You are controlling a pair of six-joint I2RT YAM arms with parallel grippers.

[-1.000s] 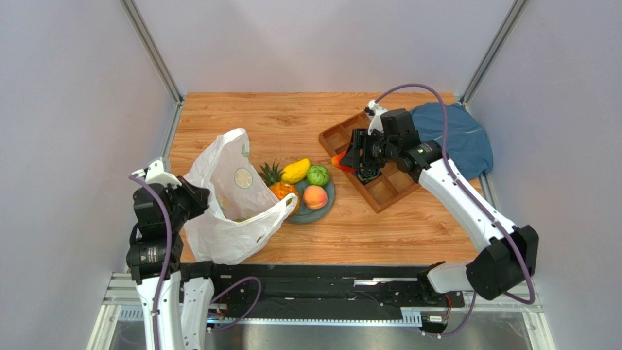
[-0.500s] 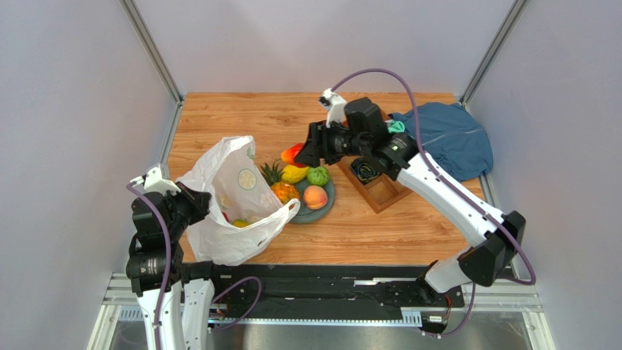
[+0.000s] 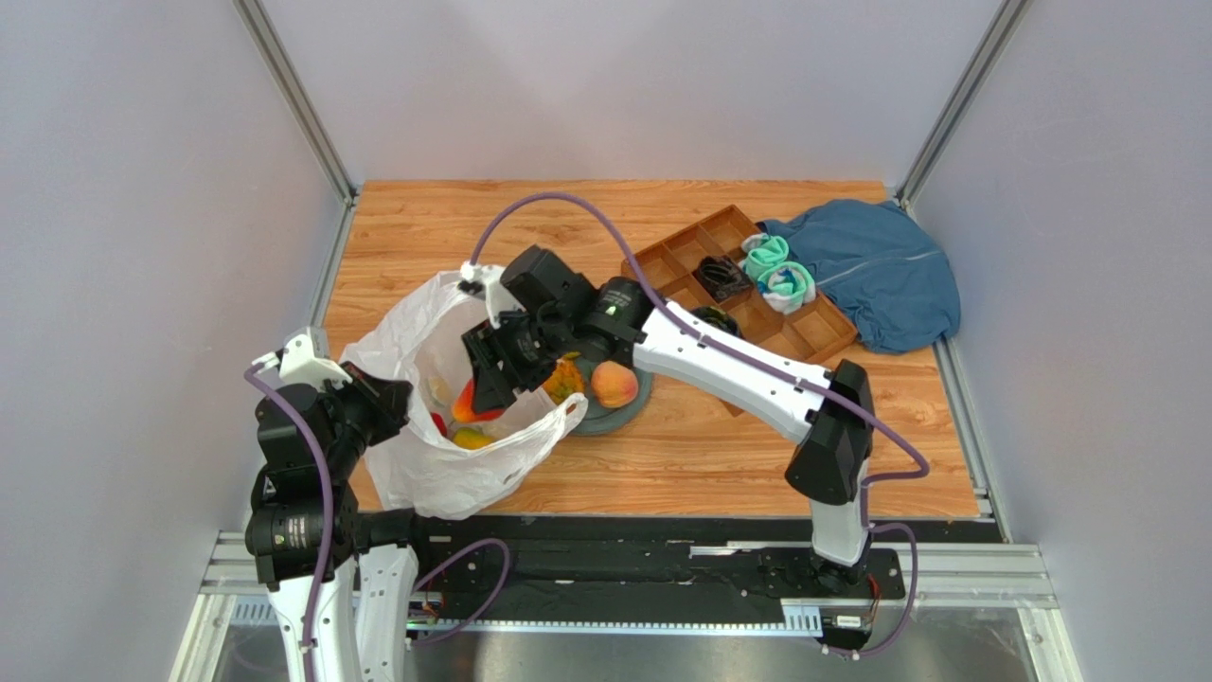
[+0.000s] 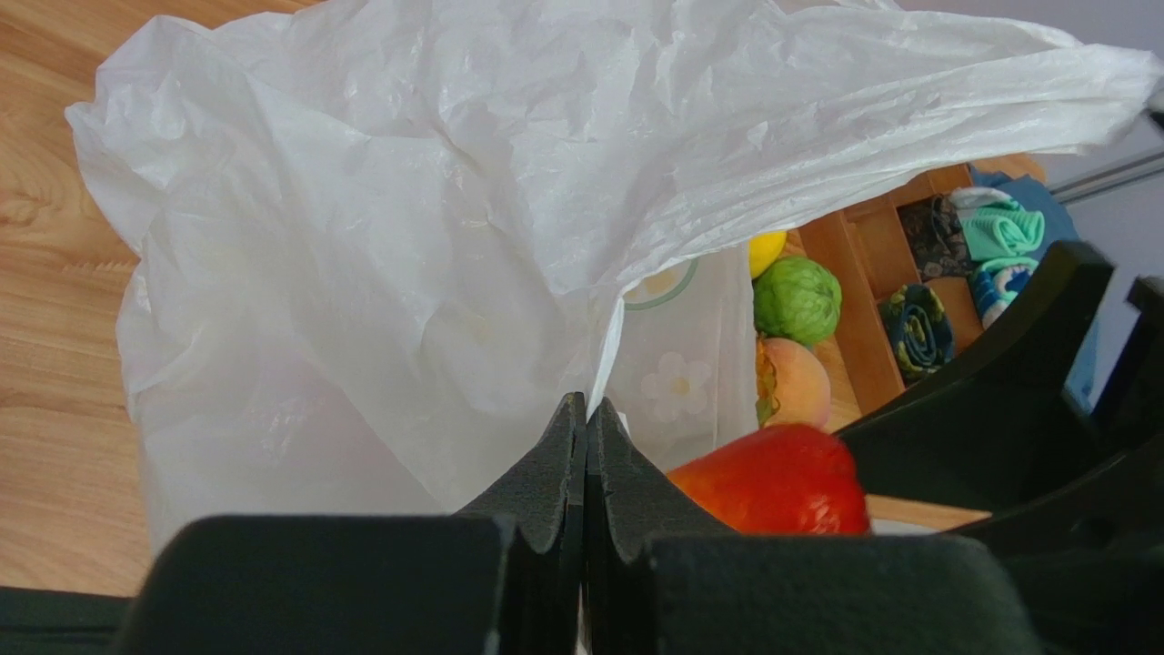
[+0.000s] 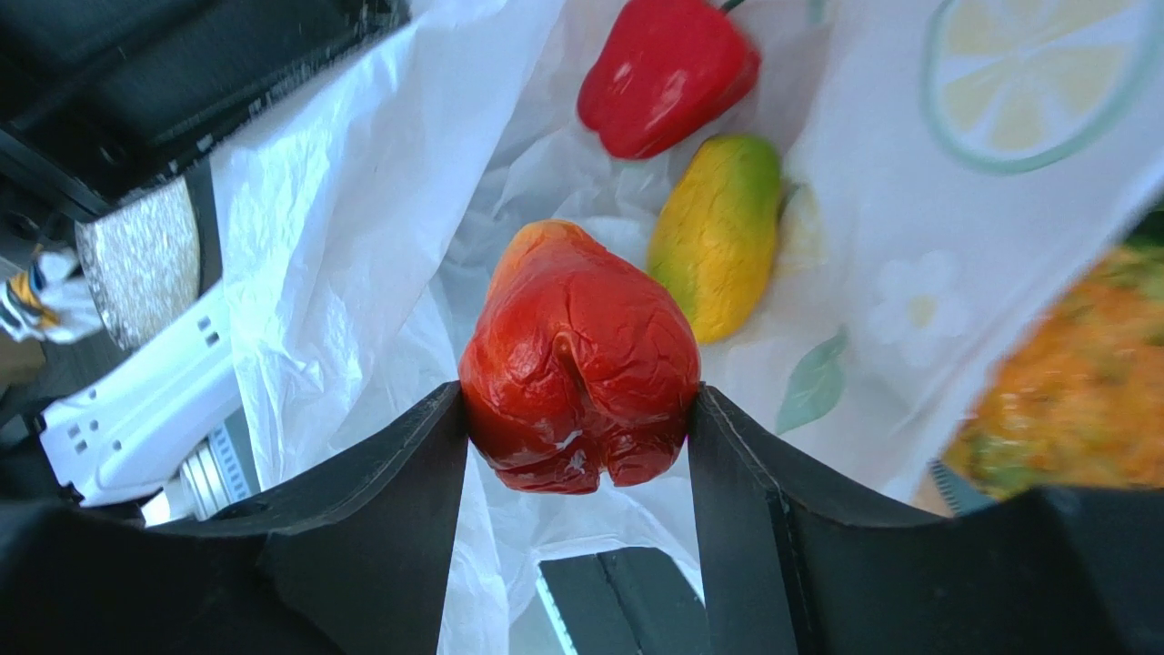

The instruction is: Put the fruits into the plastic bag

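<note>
Fruit [image 5: 581, 358] in right claw [image 5: 581, 416] now overhangs plastic bag [image 3: 441, 476].

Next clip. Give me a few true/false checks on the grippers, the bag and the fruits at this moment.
1. The right gripper holds a red fruit at the plastic bag's mouth. True.
2. The left gripper is open, clear of the bag. False: its jaws are shut on the bag's edge.
3. A red pepper and a yellow-green mango lie inside the bag. True.
4. The peach is in the bag. False: it sits on the plate beside it.
5. The wooden tray is empty. False: rolled socks lie in it.
</note>
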